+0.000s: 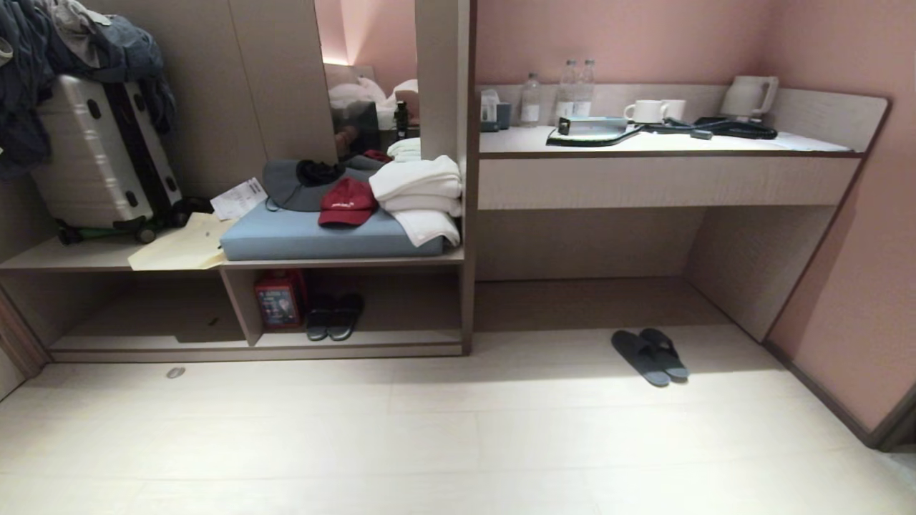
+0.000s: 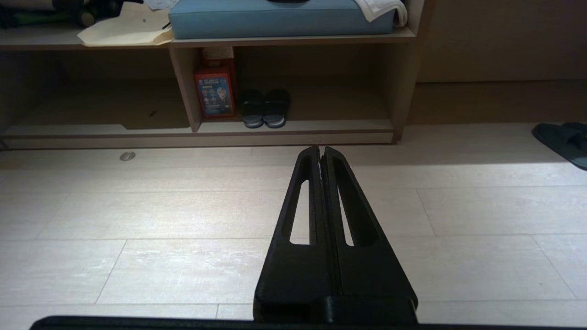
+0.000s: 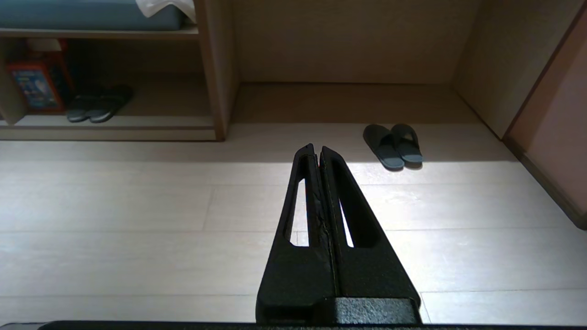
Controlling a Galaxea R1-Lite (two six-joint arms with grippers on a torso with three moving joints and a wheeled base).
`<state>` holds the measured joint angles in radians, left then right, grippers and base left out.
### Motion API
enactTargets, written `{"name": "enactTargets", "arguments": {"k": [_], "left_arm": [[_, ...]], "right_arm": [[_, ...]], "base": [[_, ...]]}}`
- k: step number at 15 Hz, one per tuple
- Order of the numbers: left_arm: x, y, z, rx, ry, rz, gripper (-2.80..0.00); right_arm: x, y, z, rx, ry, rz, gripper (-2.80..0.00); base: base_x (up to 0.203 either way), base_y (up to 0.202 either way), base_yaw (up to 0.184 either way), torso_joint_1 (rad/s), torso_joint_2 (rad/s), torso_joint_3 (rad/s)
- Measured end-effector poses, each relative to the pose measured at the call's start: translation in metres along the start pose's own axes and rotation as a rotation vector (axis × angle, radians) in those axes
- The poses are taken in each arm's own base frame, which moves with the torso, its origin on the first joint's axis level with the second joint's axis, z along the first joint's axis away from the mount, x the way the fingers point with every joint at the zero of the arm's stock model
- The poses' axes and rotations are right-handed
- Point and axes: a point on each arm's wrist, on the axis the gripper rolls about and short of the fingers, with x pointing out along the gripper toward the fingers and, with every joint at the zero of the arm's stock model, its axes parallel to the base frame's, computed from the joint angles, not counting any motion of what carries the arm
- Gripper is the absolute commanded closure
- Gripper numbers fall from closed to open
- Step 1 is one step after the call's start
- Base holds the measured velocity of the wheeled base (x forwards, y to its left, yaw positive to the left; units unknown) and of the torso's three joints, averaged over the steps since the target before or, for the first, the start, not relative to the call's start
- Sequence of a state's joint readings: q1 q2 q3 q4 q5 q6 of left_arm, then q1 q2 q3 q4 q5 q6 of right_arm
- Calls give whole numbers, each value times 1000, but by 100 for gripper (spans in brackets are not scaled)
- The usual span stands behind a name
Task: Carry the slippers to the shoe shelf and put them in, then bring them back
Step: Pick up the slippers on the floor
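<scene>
Standing well back from the furniture, nothing yet lifted; I judge the first step, fetching the pair, has not begun.

Item, the slippers (image 1: 650,356): grey-blue pair, side by side and touching, on the floor (image 1: 429,443) at the mouth of the bare recess under the desk (image 1: 665,146), toes pointing inward. Also seen ahead of my right wrist (image 3: 393,145) and at the edge of the left wrist view (image 2: 563,142).

Item, the shoe shelf (image 1: 358,342): low cubby under the blue cushion (image 1: 322,239), well apart from the slippers, on my left. Already in it: a darker pair (image 1: 334,316) just beside a red box (image 1: 279,300), next to the upright divider (image 1: 240,306). Free board remains between that pair and the end panel.

Item, left gripper (image 2: 320,149): jaws pressed together, holding nothing, pointing toward the shelf.

Item, right gripper (image 3: 316,147): jaws likewise closed tight, empty, slippers lying beyond and to one side of its tip.

Next move, as I judge it: drive closer to the slippers, bend low, part my jaws, and take both without splitting the pair.
</scene>
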<state>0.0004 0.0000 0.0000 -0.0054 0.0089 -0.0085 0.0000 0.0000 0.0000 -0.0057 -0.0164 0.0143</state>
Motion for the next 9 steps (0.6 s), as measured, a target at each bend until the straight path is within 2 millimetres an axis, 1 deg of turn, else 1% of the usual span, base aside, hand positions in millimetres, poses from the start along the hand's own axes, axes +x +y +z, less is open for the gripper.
{"name": "enactTargets", "arguments": {"k": [9], "left_arm": [[0, 0, 0, 1, 0, -1, 0]], "right_arm": [[0, 0, 0, 0, 1, 0, 0]], "base": [[196, 0, 0, 4, 2, 3]]}}
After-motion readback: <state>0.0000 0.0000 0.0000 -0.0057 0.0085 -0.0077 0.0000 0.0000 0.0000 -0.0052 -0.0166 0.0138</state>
